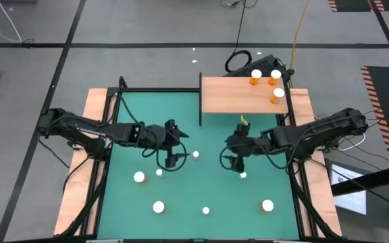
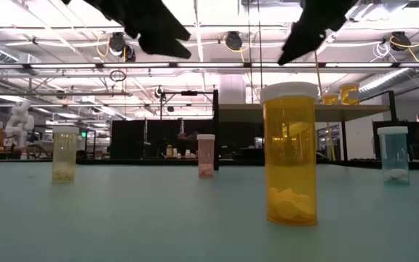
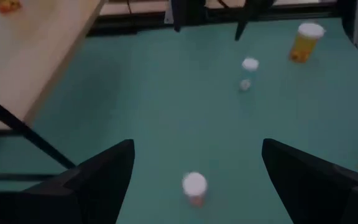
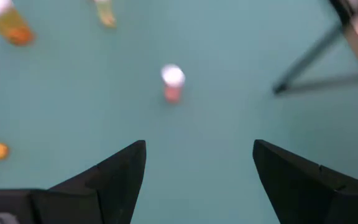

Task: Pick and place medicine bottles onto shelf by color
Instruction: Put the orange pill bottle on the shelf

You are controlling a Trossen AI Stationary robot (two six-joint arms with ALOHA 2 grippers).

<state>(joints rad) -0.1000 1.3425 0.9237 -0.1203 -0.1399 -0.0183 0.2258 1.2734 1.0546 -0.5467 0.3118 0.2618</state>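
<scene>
Medicine bottles (image 1: pixel 139 177) loose on mat; left hand (image 1: pixel 175 159), right hand (image 1: pixel 231 162) both spread, empty

- Legible text, labels, brands, numbers, signs: none in any view.
- Medicine bottles (image 2: pixel 290 153): bodies plain, no label or print to be made out.
- Shelf (image 1: pixel 243 94): bare wood, no markings.
- Room behind the tabletop: no sign readable.
</scene>
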